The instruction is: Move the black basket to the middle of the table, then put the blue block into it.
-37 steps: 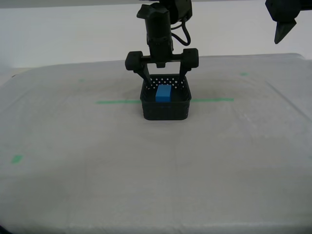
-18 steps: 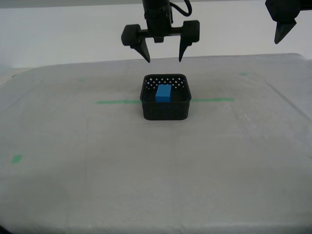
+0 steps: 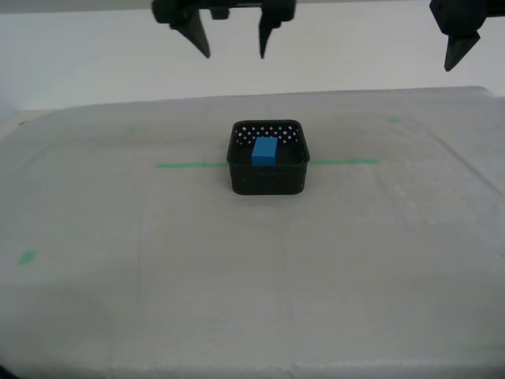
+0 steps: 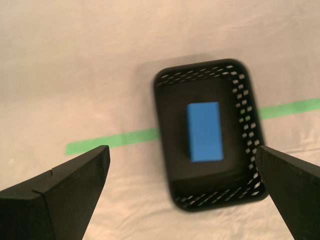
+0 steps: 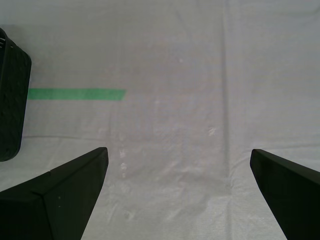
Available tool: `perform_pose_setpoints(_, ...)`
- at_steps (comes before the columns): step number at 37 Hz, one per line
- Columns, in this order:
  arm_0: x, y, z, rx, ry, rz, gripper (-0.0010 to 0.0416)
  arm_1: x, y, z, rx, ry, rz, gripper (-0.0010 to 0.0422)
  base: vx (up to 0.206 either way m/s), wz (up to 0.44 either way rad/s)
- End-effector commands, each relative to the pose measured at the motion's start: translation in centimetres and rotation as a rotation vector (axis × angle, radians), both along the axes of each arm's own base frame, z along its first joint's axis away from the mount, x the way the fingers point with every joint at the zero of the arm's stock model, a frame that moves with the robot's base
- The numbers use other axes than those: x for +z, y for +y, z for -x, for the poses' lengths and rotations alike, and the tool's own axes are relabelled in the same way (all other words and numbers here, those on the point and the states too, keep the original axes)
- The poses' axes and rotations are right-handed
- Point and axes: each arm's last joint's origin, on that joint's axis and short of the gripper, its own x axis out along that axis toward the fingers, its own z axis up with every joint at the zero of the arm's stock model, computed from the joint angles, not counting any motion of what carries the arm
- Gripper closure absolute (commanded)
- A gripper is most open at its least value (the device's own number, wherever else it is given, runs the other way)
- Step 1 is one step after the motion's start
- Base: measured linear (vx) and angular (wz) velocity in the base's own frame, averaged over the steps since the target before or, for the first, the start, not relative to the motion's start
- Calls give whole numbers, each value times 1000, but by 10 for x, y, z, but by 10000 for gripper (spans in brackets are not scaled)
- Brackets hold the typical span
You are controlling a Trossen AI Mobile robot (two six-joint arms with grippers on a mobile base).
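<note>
Higher now, my second claw point(image 3: 230, 46) hangs open above the black basket point(image 3: 268, 178) holding the blue block point(image 3: 264, 151)

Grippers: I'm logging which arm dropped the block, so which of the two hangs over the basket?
My second gripper: its wrist view looks straight down on the black basket holding the blue block. My first gripper hangs off toward the exterior view's right.

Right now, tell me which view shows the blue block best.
The second wrist view: it looks straight down on the block, showing its whole top face inside the basket, though slightly blurred. The exterior view shows the block smaller, its lower part hidden by the basket's front wall. The first wrist view misses it entirely.
</note>
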Motion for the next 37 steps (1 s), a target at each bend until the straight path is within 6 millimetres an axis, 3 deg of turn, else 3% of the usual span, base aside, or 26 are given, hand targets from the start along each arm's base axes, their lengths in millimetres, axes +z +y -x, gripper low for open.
perform_pose_setpoints(1,0,0,0,-2,-2,2,7,0,26,11,46,-17,9,12,0,0)
perform_pose_setpoints(10,0,0,0,-1,-2,2,7,-18,95,32,147,-7,46,12,0,0)
perform_pose_setpoints(18,0,0,0,-2,-2,2,7,-40,137,34,178,31,28,12,0,0)
perform_pose_setpoints(23,0,0,0,-1,-2,2,7,-43,147,32,184,38,9,12,0,0)
perform_pose_setpoints(37,0,0,0,-2,-2,2,7,-42,148,30,190,23,11,12,0,0)
